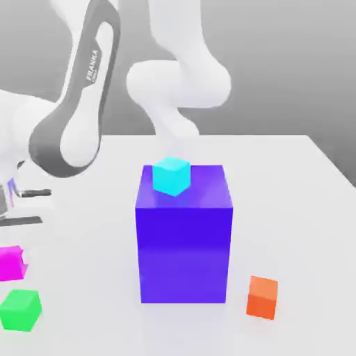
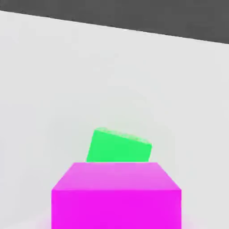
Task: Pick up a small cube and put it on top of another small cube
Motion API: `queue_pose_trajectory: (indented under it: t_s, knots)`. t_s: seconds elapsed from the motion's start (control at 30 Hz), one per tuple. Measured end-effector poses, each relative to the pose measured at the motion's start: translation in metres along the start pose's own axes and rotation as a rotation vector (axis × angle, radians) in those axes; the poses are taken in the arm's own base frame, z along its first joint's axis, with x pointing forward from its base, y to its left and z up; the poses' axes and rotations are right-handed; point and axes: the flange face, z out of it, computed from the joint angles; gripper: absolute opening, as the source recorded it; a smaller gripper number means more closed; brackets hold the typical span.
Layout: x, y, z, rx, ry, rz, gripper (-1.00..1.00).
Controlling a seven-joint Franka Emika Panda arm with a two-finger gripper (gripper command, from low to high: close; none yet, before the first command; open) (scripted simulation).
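Gripper is closed on the magenta cube, toward the exterior view's left of the blue block. I judge the grasp done; can't tell if there's clearance under it. Stacking remains: green cube, also on that side of the block, has nothing on it. Lift, carry, place, release left.

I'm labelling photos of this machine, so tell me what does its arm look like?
The Franka arm is mostly glossy white, with smooth, rounded, tube-like sections. A dark grey band edges one link and wraps its rounded end, and "FRANKA" is printed along it in white capitals.
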Motion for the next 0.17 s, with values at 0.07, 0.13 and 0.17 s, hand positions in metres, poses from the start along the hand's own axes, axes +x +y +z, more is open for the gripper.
queue_pose_trajectory:
  t_s: [0.07, 0.13, 0.17]
  knots:
    - [-0.0006, 0.0002, 0.0219, 0.0, -0.002, -0.002, 1.0]
    - [-0.0006, 0.0002, 0.0219, 0.0, -0.002, -0.002, 1.0]
    - [-0.0006, 0.0002, 0.0219, 0.0, -0.002, -0.002, 1.0]
